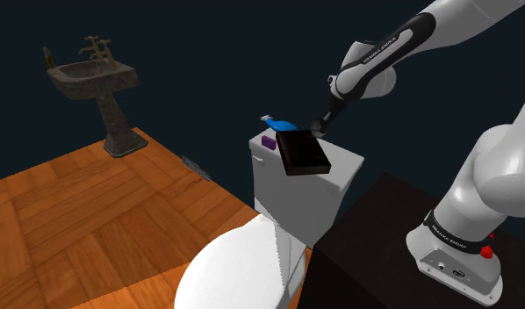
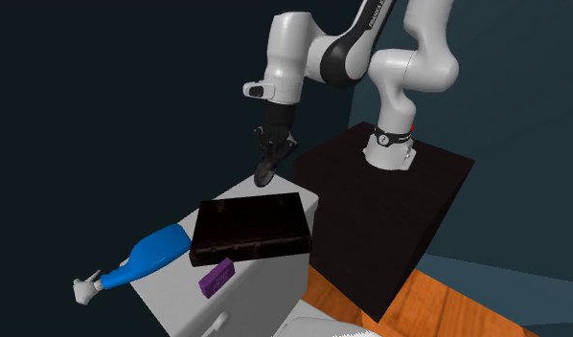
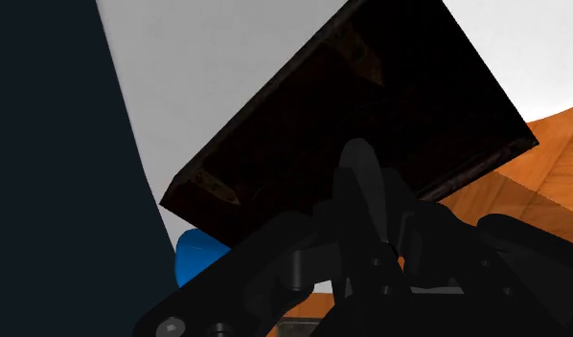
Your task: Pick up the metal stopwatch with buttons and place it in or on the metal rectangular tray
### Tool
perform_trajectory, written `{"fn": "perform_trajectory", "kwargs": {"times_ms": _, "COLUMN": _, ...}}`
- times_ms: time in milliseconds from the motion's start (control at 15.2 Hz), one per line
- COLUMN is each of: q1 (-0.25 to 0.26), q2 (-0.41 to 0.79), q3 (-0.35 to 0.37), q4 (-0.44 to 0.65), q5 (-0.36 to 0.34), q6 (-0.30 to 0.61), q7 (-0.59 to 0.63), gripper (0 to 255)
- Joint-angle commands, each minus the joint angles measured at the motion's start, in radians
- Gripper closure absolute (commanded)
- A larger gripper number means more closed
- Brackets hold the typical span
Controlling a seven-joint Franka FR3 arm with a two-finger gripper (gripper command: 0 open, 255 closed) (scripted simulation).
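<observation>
White toilet (image 1: pixel 239 263) takes the foreground, and its tank lid (image 1: pixel 344 162) carries the task's things. The white arm (image 1: pixel 480 176) reaches over from its dark stand (image 1: pixel 375 237).

A dark rectangular tray (image 1: pixel 303 152) with a low rim lies across the middle of the lid, skewed to the lid's edges. A blue bottle (image 1: pixel 278 125) lies along the lid's back edge, toward the end far from the stand.

The end effector (image 2: pixel 266 168) hangs just above the lid's back edge, beside the tray's rim. In the wrist view it (image 3: pixel 363 206) looks closed on a small dark rounded thing, which I take to be the stopwatch (image 3: pixel 357 165). That would put the stopwatch lifted clear of the lid and not yet over the tray's middle. A small purple block (image 1: pixel 269 140) sits at the lid's front corner far from the stand.

The step in hand, as I judge it, is the carry and set-down:
- Move across the rim until the stopwatch is over the tray's centre.
- Come down straight, without touching the rim, since a nudge could slide the tray toward the lid's front edge.
- Release only when the stopwatch is low inside the tray.
</observation>
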Motion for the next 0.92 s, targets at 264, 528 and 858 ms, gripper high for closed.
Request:
{"fn": "perform_trajectory", "kwargs": {"times_ms": 264, "q1": 0.034, "q2": 0.176, "q3": 0.025, "q4": 0.214, "q5": 0.099, "q6": -0.051, "q7": -0.012, "gripper": 255}}
{"fn": "perform_trajectory", "kwargs": {"times_ms": 528, "q1": 0.028, "q2": 0.222, "q3": 0.038, "q4": 0.206, "q5": 0.150, "q6": -0.003, "q7": -0.052, "gripper": 255}}
{"fn": "perform_trajectory", "kwargs": {"times_ms": 858, "q1": 0.012, "q2": 0.282, "q3": 0.064, "q4": 0.202, "q5": 0.222, "q6": 0.055, "q7": -0.109, "gripper": 255}}
